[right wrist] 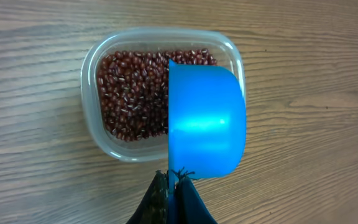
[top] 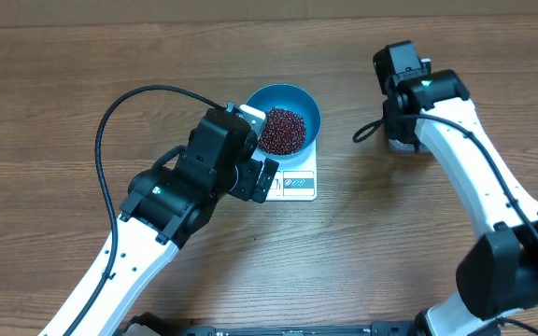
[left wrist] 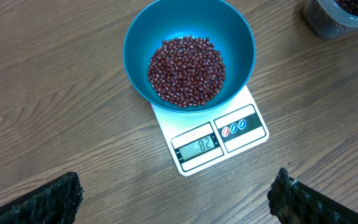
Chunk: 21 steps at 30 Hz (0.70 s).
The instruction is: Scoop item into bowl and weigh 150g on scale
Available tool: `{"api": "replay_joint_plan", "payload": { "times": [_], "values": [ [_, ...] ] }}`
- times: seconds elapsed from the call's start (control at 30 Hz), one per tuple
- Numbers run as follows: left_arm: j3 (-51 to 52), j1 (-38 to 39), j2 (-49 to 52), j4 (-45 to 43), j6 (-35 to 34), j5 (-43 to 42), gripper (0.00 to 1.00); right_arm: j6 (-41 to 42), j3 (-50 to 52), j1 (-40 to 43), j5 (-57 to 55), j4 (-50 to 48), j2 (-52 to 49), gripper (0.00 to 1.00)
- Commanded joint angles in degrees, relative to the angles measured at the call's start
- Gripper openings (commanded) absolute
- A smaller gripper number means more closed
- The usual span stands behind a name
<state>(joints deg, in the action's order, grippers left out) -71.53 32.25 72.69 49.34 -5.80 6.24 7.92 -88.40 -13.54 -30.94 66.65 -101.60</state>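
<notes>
Left wrist view: showed the left tool (left wrist: 176,202) nearest, spread wide and empty. Just beyond, read 82 on the scale (left wrist: 219,140); farther, found the bowl (left wrist: 236,43) seated on it, beans (left wrist: 187,70) heaped inside. Right wrist view: caught the right tool (right wrist: 173,196) clamped on the blue scoop (right wrist: 207,124) above the clear tub (right wrist: 91,118). Judged roughly half done; called for more scooping toward 150.

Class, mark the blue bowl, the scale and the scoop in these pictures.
bowl (left wrist: 238,50): left wrist view, bare inner wall.
scale (left wrist: 240,127): left wrist view, front label panel.
scoop (right wrist: 207,118): right wrist view, back of its cup.
</notes>
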Motion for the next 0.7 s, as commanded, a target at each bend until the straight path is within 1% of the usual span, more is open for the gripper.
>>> {"api": "replay_joint_plan", "payload": {
  "times": [0.0,0.13,0.47,0.67],
  "values": [
    [-1.3,0.0,-0.6,-0.1,0.6,-0.3,0.99,0.6,-1.7,0.2,-2.1,-1.6,-1.6,0.04],
    [-1.3,0.0,-0.6,0.0,0.6,-0.3,1.0,0.6,-1.7,0.9,-1.9,-3.5,-2.6,0.04],
    [-1.3,0.0,-0.6,0.0,0.6,-0.3,0.99,-0.9,-1.7,5.6,1.6,-3.8,-4.9,0.04],
    [-1.3,0.0,-0.6,0.0,0.5,-0.3,1.0,-3.7,-1.7,6.5,9.0,-5.1,-4.9,0.04]
  ]
}}
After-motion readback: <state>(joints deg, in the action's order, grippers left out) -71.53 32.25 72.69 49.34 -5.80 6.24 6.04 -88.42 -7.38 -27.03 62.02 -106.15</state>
